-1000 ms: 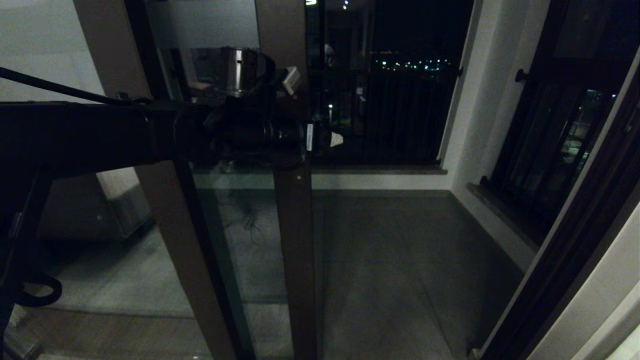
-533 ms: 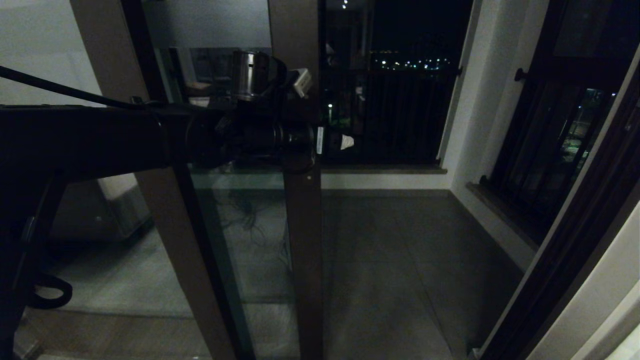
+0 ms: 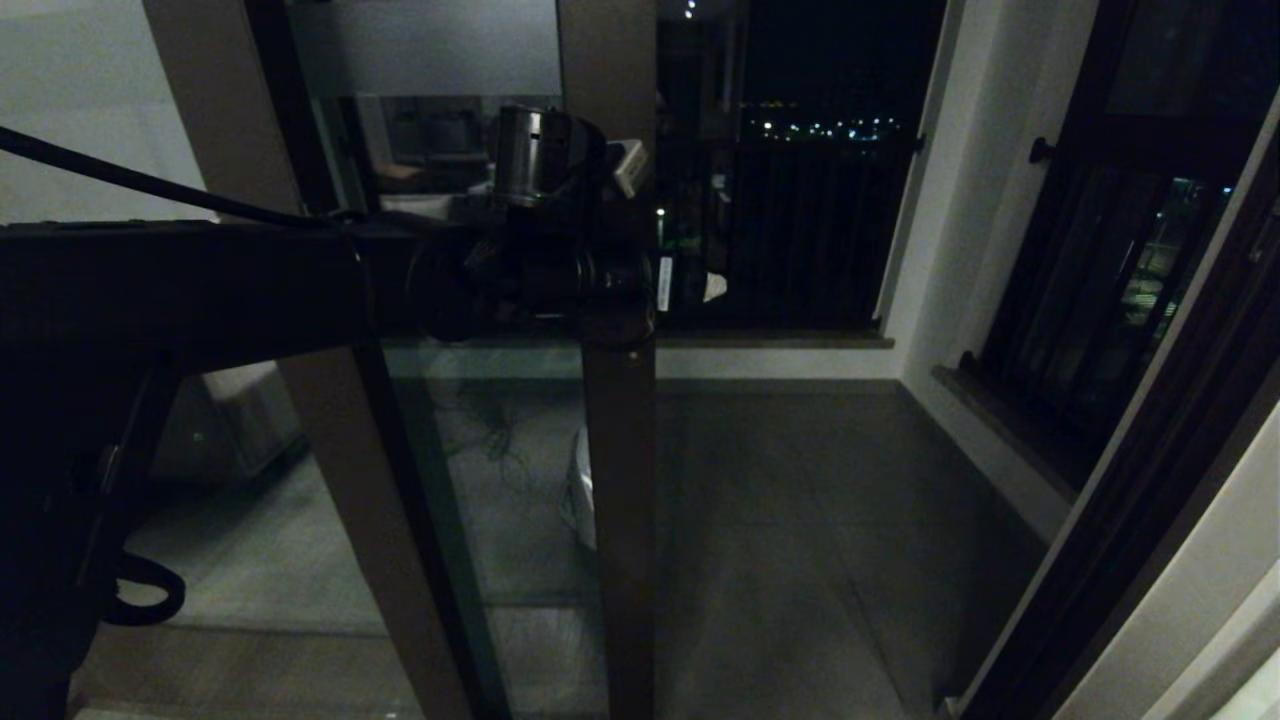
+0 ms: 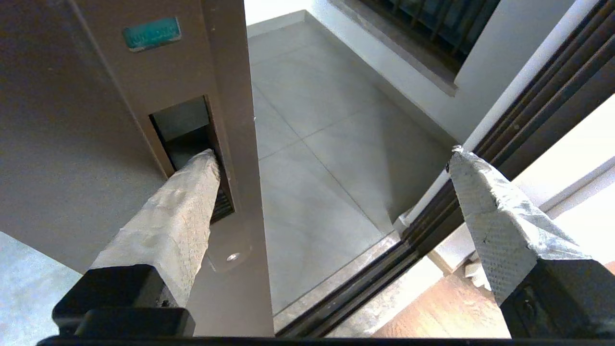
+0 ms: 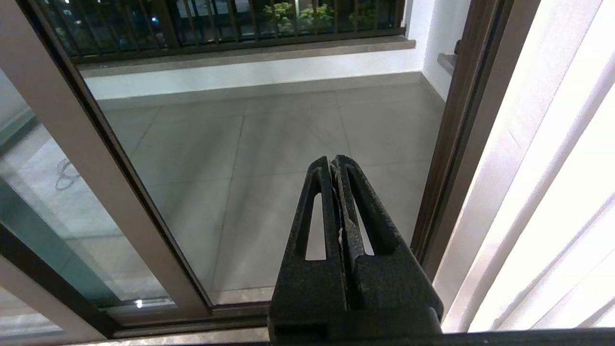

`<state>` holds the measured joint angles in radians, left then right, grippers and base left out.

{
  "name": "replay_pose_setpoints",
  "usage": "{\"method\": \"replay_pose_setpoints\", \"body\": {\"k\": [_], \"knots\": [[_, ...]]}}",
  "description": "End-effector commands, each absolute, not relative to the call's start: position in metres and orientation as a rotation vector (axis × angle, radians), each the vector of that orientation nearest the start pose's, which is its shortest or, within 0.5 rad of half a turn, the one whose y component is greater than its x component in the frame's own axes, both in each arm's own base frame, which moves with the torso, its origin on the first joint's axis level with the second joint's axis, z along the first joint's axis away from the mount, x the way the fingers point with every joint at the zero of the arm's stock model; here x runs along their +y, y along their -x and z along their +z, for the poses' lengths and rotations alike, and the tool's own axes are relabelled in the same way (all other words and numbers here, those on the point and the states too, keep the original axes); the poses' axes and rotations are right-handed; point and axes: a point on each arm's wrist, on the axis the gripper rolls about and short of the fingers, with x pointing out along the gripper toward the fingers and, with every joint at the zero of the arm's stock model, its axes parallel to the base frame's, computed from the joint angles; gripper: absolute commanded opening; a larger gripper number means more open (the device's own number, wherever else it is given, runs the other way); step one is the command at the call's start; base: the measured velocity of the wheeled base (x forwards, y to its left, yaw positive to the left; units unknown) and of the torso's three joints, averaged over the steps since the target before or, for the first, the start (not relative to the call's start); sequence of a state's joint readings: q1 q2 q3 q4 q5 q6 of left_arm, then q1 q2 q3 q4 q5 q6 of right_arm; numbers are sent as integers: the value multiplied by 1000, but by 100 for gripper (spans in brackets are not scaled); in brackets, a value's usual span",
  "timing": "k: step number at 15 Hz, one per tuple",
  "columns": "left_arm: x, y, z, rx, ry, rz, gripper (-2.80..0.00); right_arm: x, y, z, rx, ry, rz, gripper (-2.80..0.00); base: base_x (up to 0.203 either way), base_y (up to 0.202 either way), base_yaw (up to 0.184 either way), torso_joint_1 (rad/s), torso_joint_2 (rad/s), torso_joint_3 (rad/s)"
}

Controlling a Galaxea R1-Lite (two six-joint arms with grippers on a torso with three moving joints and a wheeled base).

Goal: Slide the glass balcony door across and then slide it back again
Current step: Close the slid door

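Nearest the head camera, the left arm fills the left half of the frame, reaching level toward the centre. Its left gripper (image 3: 690,285) sits just right of centre at the edge of the glass balcony door (image 3: 620,480), whose brown upright runs from top to bottom through the middle of the picture. In the left wrist view the fingers are spread wide: one padded fingertip (image 4: 202,168) is tucked into the narrow handle slot (image 4: 185,129) at centre left, while the other hangs free at the right, well apart from the door and gripping nothing. The door stands partly across its opening; to its right the tiled balcony floor (image 3: 800,520) lies open as far as the dark frame (image 3: 1130,520) at the far right. Farther back are the railing and night lights.

The right gripper (image 5: 336,166), fingers pressed together and empty, hangs low in front of the sill.

Judging by the hooked finger, a slide is in hand; which of the two passes I cannot tell. The next move calls for steady sideways force along the track, keeping the fingertip seated in the slot.
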<state>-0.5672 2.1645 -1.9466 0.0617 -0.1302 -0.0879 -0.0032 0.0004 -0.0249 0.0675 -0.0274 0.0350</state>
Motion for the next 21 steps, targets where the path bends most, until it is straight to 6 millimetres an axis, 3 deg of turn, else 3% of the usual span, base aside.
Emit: {"method": "replay_pose_setpoints", "body": {"k": [1,21], "knots": [[-252,-383,248,327,18,-689,0,-1,25,76,43,-35,-32,-280,0,0,0,0,0,0],[-275,-376,239,326,12,-740,0,-1,25,75,44,-35,-32,-280,0,0,0,0,0,0]]}}
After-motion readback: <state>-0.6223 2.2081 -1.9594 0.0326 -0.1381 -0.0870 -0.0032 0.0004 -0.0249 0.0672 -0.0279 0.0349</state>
